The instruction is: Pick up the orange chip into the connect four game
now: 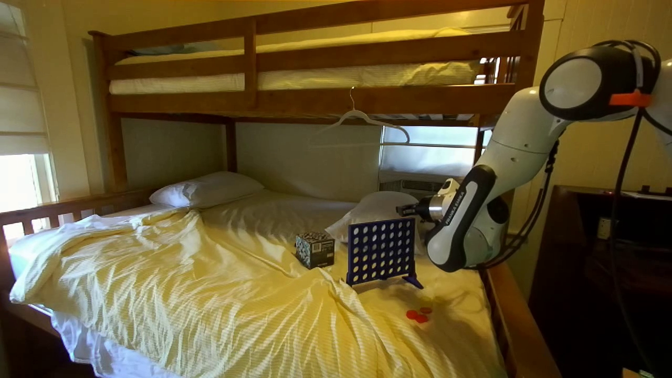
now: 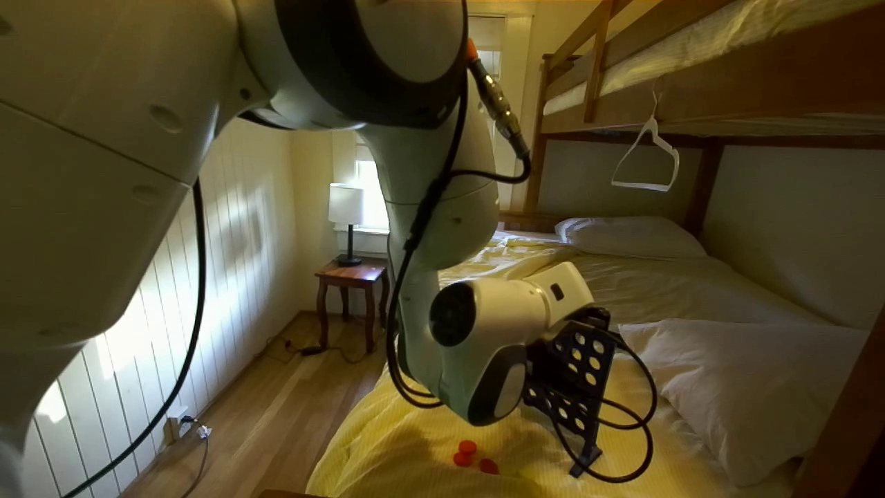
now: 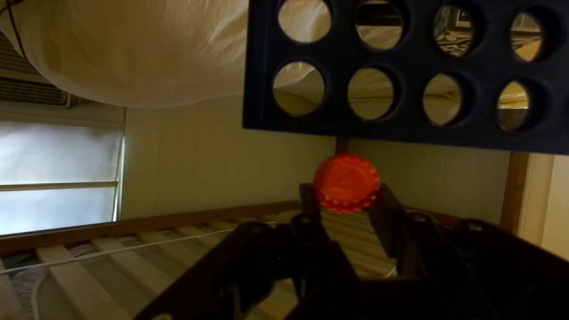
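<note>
Between the fingertips of my gripper (image 3: 346,191) is an orange chip (image 3: 347,181), pinched at its edges with a flat face toward the wrist camera. The connect four game (image 1: 379,251) stands upright on the bed, a dark blue grid whose round holes look empty. In the wrist view, which appears upside down, the board (image 3: 412,62) fills the upper right, and the chip sits just past its top edge, apart from it in the picture. An exterior view puts the gripper (image 1: 403,211) over the board's top right corner. The arm partly hides the board (image 2: 585,368) in an exterior view.
Three loose red-orange chips (image 1: 421,318) lie on the yellow blanket (image 1: 210,294) by the board's foot. A small dark box (image 1: 315,250) stands beside the board. Behind are a pillow (image 1: 380,202) and a hanger (image 1: 354,113) hung from the upper bunk (image 1: 315,102).
</note>
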Available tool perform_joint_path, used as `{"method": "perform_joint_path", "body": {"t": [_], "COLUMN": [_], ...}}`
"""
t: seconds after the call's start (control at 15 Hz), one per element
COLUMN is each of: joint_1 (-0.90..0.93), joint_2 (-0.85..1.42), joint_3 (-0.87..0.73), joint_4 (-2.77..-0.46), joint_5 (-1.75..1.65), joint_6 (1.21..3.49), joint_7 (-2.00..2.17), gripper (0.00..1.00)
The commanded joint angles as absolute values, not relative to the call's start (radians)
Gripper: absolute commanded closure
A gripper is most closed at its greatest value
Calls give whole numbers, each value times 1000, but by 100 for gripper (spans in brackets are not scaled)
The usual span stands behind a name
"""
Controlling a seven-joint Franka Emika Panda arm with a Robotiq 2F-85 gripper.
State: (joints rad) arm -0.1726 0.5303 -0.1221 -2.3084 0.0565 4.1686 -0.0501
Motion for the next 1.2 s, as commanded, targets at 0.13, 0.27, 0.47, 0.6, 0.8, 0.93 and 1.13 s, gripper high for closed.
{"method": "perform_joint_path", "body": {"t": [0.13, 0.27, 0.47, 0.6, 0.8, 0.93, 1.13], "joint_1": [-144, -142, -139, -138, -136, -135, -131], "joint_2": [571, 578, 587, 594, 597, 598, 603], "joint_3": [-133, -134, -135, -135, -134, -134, -134], "joint_4": [-2273, -2268, -2263, -2259, -2258, -2257, -2253], "joint_5": [101, 105, 111, 114, 114, 115, 119], "joint_6": [4209, 4217, 4224, 4227, 4227, 4229, 4235], "joint_7": [-74, -77, -81, -85, -87, -89, -93], "gripper": [91, 91, 91, 91, 91, 91, 91]}}
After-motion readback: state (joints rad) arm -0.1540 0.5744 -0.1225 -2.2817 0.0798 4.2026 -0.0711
